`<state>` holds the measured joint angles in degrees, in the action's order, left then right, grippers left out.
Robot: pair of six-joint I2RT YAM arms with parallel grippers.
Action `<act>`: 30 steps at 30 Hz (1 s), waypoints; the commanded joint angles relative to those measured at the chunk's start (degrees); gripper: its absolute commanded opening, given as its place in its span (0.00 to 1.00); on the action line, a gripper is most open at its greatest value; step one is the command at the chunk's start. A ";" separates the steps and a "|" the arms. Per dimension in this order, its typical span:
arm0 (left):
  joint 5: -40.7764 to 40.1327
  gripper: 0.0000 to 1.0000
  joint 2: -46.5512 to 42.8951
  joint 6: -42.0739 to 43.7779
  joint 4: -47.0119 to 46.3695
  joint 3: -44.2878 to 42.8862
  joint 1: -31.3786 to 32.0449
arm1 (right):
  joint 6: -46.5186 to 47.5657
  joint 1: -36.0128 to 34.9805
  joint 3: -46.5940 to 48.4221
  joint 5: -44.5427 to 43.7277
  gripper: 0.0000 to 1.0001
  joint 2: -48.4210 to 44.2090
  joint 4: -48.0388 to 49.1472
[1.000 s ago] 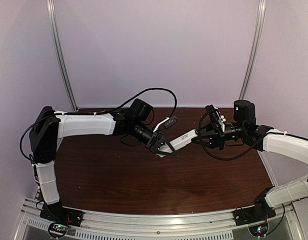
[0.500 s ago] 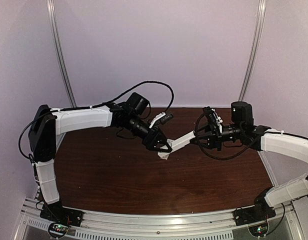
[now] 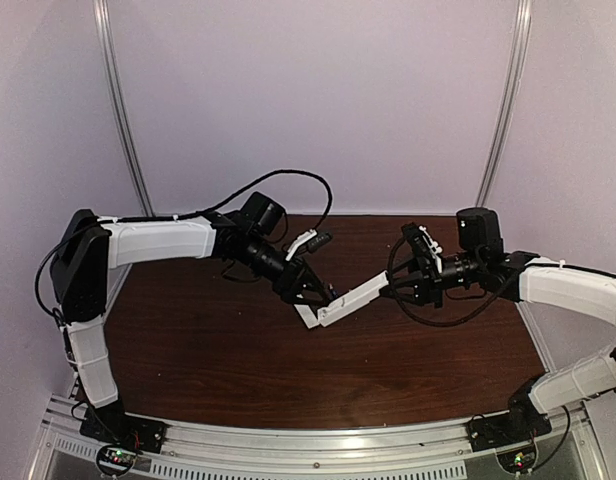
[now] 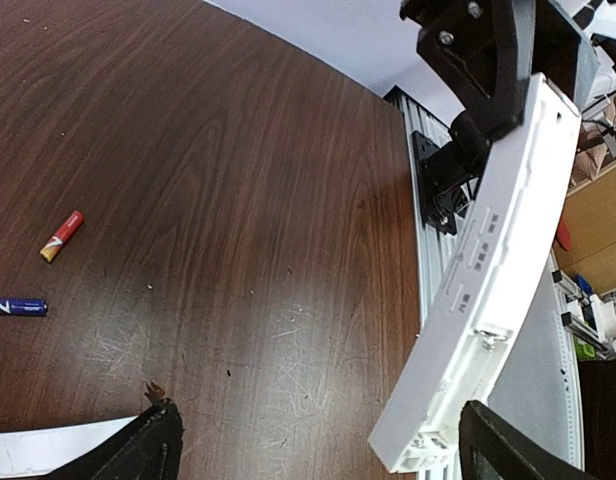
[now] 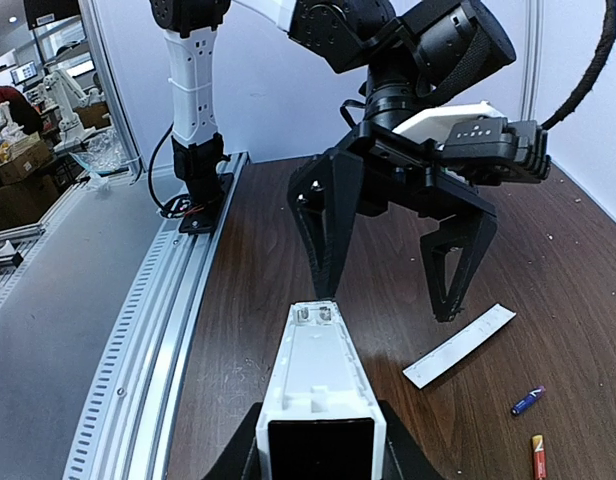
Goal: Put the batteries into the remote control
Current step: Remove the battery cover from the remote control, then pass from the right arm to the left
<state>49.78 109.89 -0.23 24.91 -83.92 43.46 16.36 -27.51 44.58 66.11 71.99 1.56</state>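
While the right pincer (image 3: 398, 284) is clamped on one end of the remote control (image 3: 353, 298), the task stands at a preparatory step: the remote is held above the surface (image 3: 238, 360), sloping down toward the left, and neither battery is loaded. The left pincer (image 3: 310, 297) is spread wide, one jaw at the free end of the remote and the other off to the side, without visibly touching it.

Judged next move: take the open left pincer away from the remote, to fetch a battery.

View differences:
- The top view shows both arms meeting over the middle of the surface, but the batteries cannot be made out there.
- The left wrist view shows the red-orange battery (image 4: 62, 235) and the blue-purple battery (image 4: 18, 307) lying near each other, apart, on the surface.
- The right wrist view shows both batteries and the cover strip (image 5: 460, 346) on the far side of the remote, and the end face of the remote.
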 commanded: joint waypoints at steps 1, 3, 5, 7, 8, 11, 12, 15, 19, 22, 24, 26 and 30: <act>6.19 0.98 -1.60 -5.23 -7.77 0.50 -1.01 | 6.43 -0.31 1.50 4.97 0.00 -0.73 -4.87; 9.84 0.98 -0.70 -5.91 -7.73 -0.92 -1.06 | 10.82 -0.45 2.75 7.81 0.00 -0.68 -7.96; 13.21 0.98 0.21 -6.32 -7.82 -2.25 -0.89 | 18.80 -0.48 4.57 9.71 0.00 -0.58 -14.75; 16.15 0.98 1.01 -6.58 -7.83 -3.52 -0.48 | 21.14 -0.78 5.61 9.67 0.00 -0.34 -17.50; 17.32 0.98 1.39 -6.66 -7.78 -4.15 -0.10 | 21.21 -1.02 5.75 9.59 0.00 -0.35 -17.67; 20.50 0.98 3.16 -6.53 -6.68 -6.77 1.55 | 21.62 -1.90 5.78 9.55 0.00 -0.28 -18.08; 21.32 0.98 3.93 -6.42 -6.29 -7.91 2.19 | 21.83 -2.18 5.78 9.57 0.00 -0.15 -18.33; 23.39 0.98 5.69 -6.19 -5.80 -11.14 4.32 | 23.07 -3.01 6.01 9.77 0.00 0.23 -19.76; 24.48 0.98 8.22 -6.71 -5.38 -15.25 6.05 | 24.40 -3.48 6.79 10.18 0.00 0.06 -21.40; 26.09 0.98 10.06 -7.14 -4.99 -17.45 7.05 | 24.74 -3.68 7.10 10.18 0.00 -0.13 -21.68; 26.45 0.98 10.55 -7.15 -4.79 -17.93 7.59 | 24.92 -3.78 7.10 10.13 0.00 -0.28 -21.61; 26.71 0.98 10.90 -7.26 -4.76 -17.94 8.02 | 25.01 -3.86 7.10 9.82 0.00 -0.32 -21.56; 27.14 0.94 11.51 -7.62 -4.72 -18.02 8.94 | 24.91 -4.09 7.39 9.63 0.00 -0.12 -20.85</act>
<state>74.85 120.29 -7.29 20.03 -100.68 51.53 40.62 -30.96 50.39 74.59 72.03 -19.11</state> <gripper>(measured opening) 0.955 0.295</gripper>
